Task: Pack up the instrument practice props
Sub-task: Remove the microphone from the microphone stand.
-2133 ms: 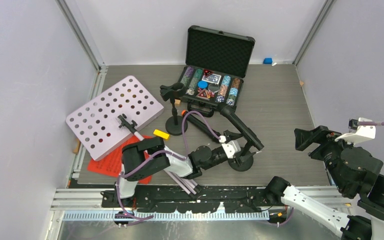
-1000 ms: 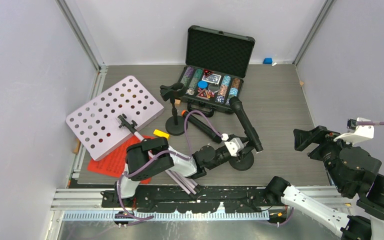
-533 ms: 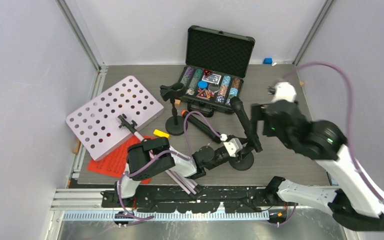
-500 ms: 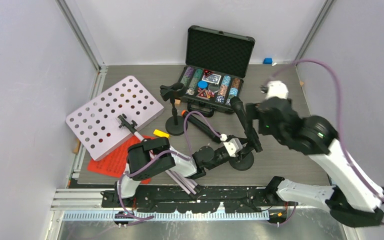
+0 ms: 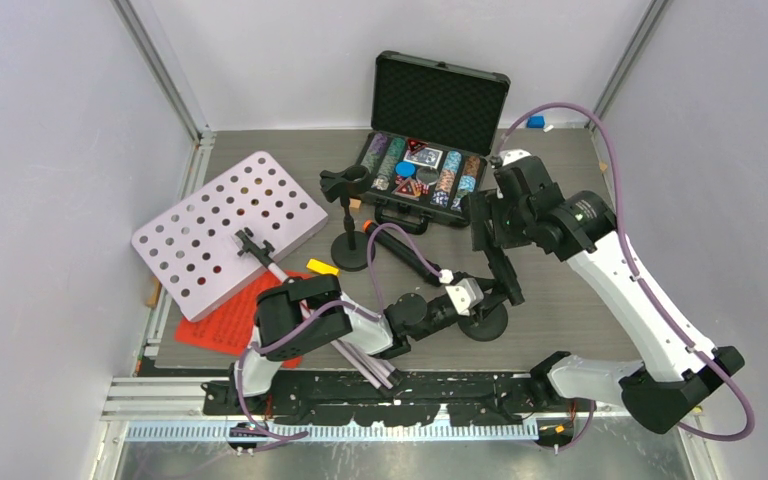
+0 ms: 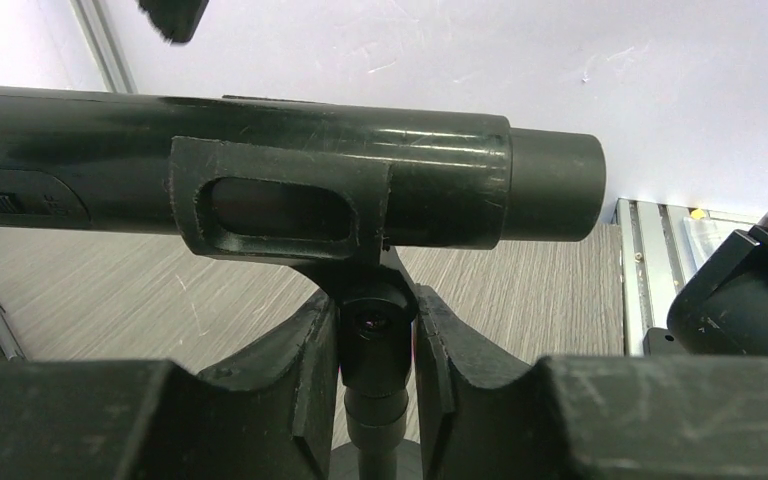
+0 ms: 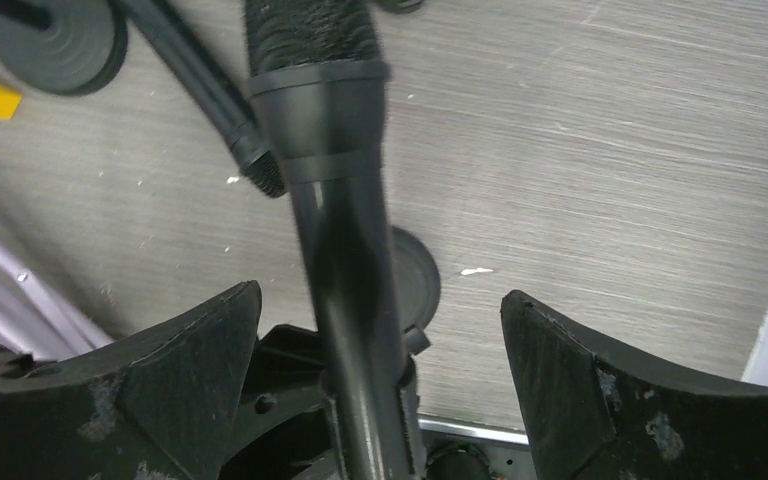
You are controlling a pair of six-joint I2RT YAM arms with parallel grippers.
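Note:
A black microphone [image 5: 493, 250] sits in the clip of a round-based black pole [image 5: 485, 320] near the table's front. My left gripper [image 5: 480, 293] is shut on that pole just under the clip [image 6: 280, 205]; its fingers [image 6: 305, 365] press the pole joint [image 6: 378, 335]. My right gripper [image 5: 484, 222] hangs open over the microphone's head end, its fingers [image 7: 195, 365] wide on both sides of the microphone [image 7: 345, 200] without touching it. A second microphone [image 5: 405, 255] lies flat beside a second pole [image 5: 350, 250]. The white hole-punched rack [image 5: 225, 230] lies at left over red pages [image 5: 222, 325].
The open black poker-chip case [image 5: 430, 150] stands at the back, just behind my right gripper. A yellow block [image 5: 322, 267] lies near the second pole's base. A blue block [image 5: 535, 122] is in the far right corner. Pale pink legs [image 5: 365, 368] lie under my left arm.
My right arm has swung in from the far right and now hangs open over the microphone. My left gripper has shut on the pole; the microphone tilted more toward the case early on.

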